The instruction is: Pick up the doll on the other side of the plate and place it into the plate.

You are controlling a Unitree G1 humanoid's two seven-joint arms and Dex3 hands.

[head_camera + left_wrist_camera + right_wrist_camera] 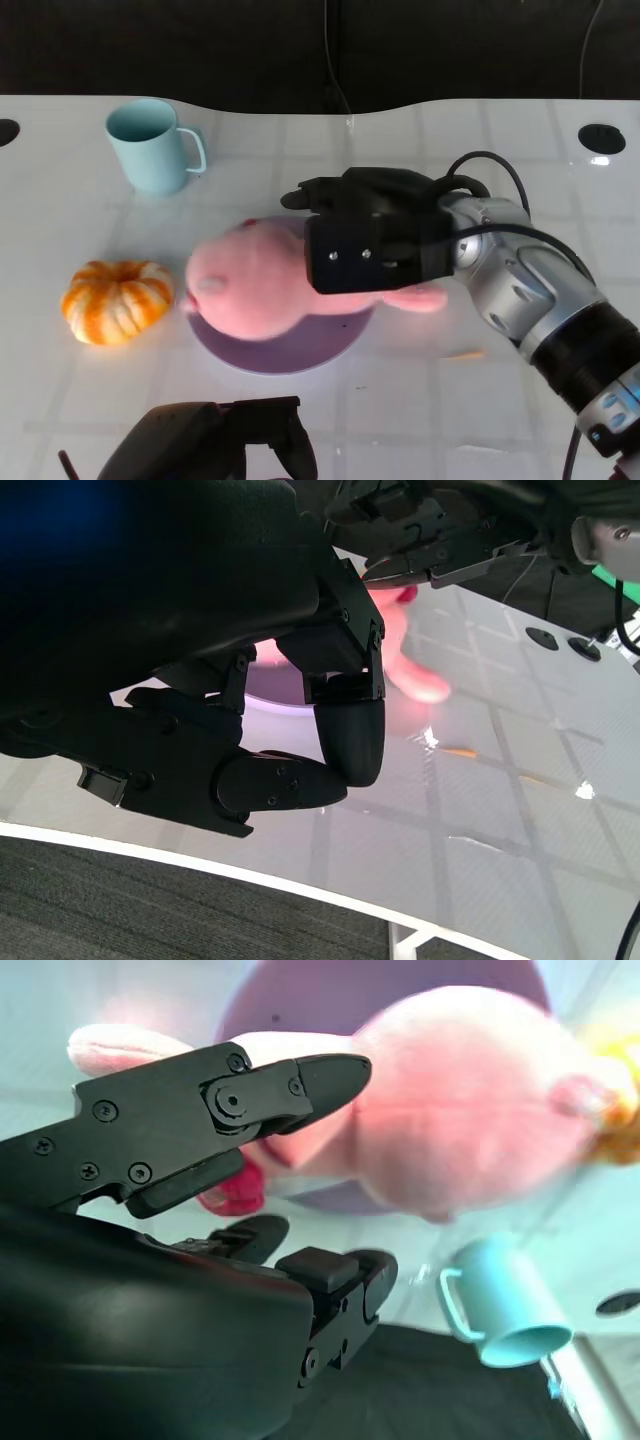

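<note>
The pink plush doll (250,285) lies across the purple plate (300,352), its head hanging past the plate's left rim. My right hand (375,240) covers the doll's body from above with its fingers open. In the right wrist view the doll (470,1100) sits over the plate (380,990), one finger of my right hand (180,1130) lying against it and the others below its red part. My left hand (220,440) hangs still at the table's front edge with fingers curled in on nothing (300,730). The doll's pink leg (410,670) shows beyond it.
A light blue mug (150,145) stands at the back left. An orange pumpkin (117,300) lies left of the plate, close to the doll's head. The white table's front edge (300,890) runs just below my left hand.
</note>
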